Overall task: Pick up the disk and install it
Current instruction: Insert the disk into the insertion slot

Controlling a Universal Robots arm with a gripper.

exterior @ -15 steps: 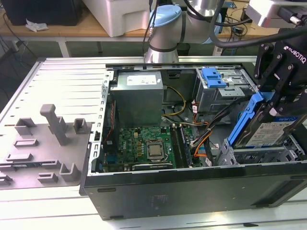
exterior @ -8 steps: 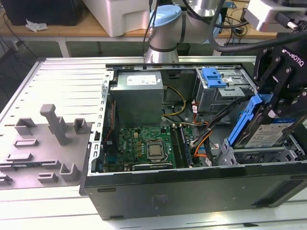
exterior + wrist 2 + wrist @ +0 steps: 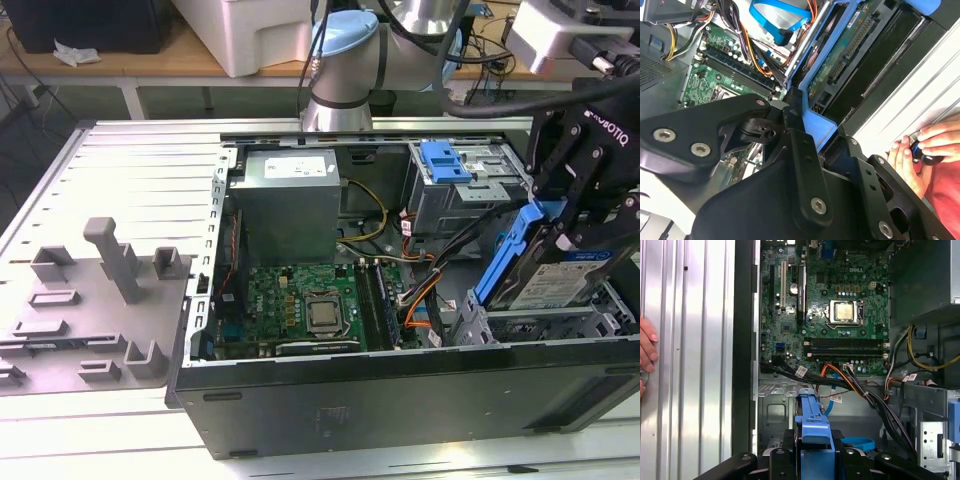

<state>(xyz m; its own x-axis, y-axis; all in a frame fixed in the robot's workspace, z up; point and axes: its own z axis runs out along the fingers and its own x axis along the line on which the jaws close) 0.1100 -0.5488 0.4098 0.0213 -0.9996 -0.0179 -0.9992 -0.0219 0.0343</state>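
Now | disk [image 3: 562,282] hangs tilted over the drive cage [image 3: 500,325] at a corner of the case [image 3: 400,400] | gripper [image 3: 556,222] clamped on its blue plastic caddy | flat silver-grey metal, glossy label | risk: tilt jams the caddy on the cage's sheet-metal lip, or pinches the loose orange cables [image 3: 416,297]

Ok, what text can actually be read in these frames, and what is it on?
End effector, shut on the disk: white maker's lettering on its body, a brand mark, not quoted.
Disk label: print too small to read.
Power supply label: too small to read.
Motherboard: maker's logo, not quoted; other markings too small.
Cable tags: unreadable.
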